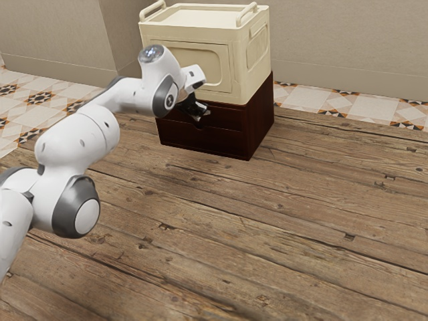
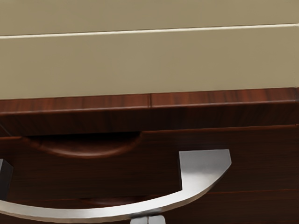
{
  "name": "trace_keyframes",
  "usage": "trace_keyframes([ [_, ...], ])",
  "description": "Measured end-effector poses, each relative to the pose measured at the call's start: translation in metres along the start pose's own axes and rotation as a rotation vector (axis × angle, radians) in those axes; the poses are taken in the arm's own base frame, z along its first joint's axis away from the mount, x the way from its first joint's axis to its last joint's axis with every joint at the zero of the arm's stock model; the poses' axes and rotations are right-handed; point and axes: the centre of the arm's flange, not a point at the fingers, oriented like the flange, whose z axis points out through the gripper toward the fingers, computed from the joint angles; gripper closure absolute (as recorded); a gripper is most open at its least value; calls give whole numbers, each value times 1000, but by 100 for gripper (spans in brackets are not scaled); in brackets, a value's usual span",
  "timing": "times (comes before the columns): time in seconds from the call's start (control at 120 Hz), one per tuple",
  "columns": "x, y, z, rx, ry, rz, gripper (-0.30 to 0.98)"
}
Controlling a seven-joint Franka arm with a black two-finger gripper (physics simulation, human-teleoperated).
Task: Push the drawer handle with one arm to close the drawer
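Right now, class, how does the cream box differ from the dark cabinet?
The box is cream, while the cabinet is dark red-brown.
The box rests on the cabinet; the cabinet stands on the floor.
The box has raised rails on top; the cabinet's front has a scooped hollow.
Both are boxy.

Pretty sure this is a room in somebody's home, tbh: plain beige walls [image 1: 348, 33] with a baseboard [image 1: 348, 75], star-patterned floor tiles [image 1: 328, 100], worn wooden planks [image 1: 301, 214], plus a dark wood drawer unit [image 1: 261, 127] with a cream storage box [image 1: 257, 73] on top. Couldn't tell you which room though.
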Motion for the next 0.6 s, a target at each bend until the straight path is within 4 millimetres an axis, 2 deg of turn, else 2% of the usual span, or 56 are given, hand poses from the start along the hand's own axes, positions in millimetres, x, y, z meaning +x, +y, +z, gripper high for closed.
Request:
trace_keyframes([
  [0.033,1,4,-2,-3,-5,4,79],
  [0.058,5,12,-14,-14,-18,9,74],
  [0.117,14,32,-59,-37,-66,20,64],
  [0.158,10,41,-93,-53,-128,19,54],
  [0.308,-51,47,-244,-113,-324,-9,28],
  [0.392,-86,51,-336,-144,-335,-4,19],
  [0.458,-116,42,-394,-133,-324,5,15],
  [0.517,-134,18,-424,-81,-322,-14,12],
  [0.6,-146,0,-437,-29,-345,-33,9],
])
